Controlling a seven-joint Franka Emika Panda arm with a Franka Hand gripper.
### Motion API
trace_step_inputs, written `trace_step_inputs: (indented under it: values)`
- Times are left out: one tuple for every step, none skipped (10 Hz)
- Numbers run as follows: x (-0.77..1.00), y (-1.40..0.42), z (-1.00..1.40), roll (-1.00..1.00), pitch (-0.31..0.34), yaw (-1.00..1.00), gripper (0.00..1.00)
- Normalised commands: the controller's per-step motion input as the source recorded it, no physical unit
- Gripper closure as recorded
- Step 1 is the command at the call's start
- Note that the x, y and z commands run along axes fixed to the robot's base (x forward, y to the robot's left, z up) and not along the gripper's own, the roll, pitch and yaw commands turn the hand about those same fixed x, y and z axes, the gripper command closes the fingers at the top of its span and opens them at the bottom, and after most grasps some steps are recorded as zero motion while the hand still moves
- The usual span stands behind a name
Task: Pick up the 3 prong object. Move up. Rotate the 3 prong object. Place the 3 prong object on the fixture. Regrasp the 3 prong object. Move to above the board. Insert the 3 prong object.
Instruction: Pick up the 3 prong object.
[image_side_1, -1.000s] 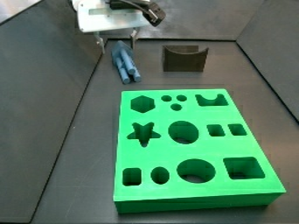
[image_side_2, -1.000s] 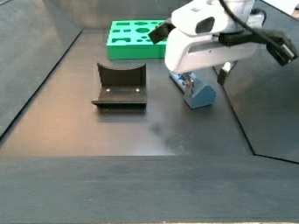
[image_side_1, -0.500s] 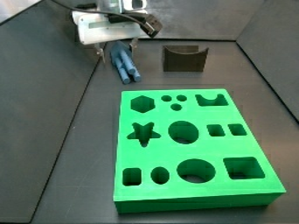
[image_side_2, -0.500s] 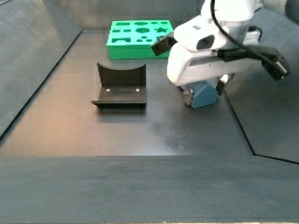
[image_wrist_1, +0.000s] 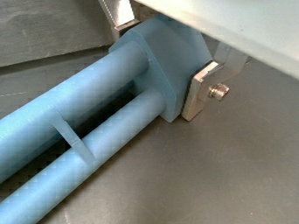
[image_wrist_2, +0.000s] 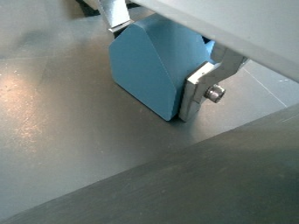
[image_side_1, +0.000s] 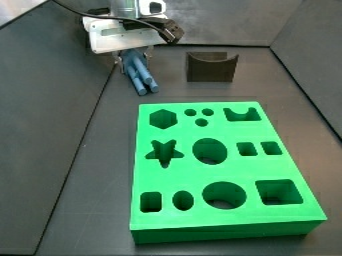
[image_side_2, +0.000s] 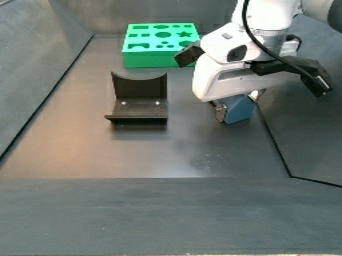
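1. Dark grey flooring (image_side_1: 80, 150) ran between sloped dark walls and carried everything in both side views.
2. The end effector (image_side_1: 135, 58) sat low at the far left corner in a side view, beside the fixture (image_side_1: 210, 66), with its white housing above it.
3. Its silver fingers (image_wrist_1: 205, 84) were pressed against the flat end of the 3 prong object (image_wrist_1: 105, 118), pinching that blue piece between them in both wrist views.
4. The 3 prong object (image_side_1: 138, 72) lay on the floor, stretching from the end effector toward the board (image_side_1: 221, 170) without touching it.
5. In a side view the end effector (image_side_2: 235, 103) stood right of the fixture (image_side_2: 136, 98), clearly apart from it, and the board (image_side_2: 158, 44) lay farther back.
6. The fixture's notch held nothing.
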Motion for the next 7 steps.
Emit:
trace_step_inputs:
  values:
    - [0.0, 0.0, 0.0, 0.0, 0.0, 0.0, 1.0]
    - [0.0, 0.0, 0.0, 0.0, 0.0, 0.0, 1.0]
    - [0.0, 0.0, 0.0, 0.0, 0.0, 0.0, 1.0]
    - [0.0, 0.0, 0.0, 0.0, 0.0, 0.0, 1.0]
    - [0.0, 0.0, 0.0, 0.0, 0.0, 0.0, 1.0]
    - [0.0, 0.0, 0.0, 0.0, 0.0, 0.0, 1.0]
    - [0.0, 0.0, 0.0, 0.0, 0.0, 0.0, 1.0]
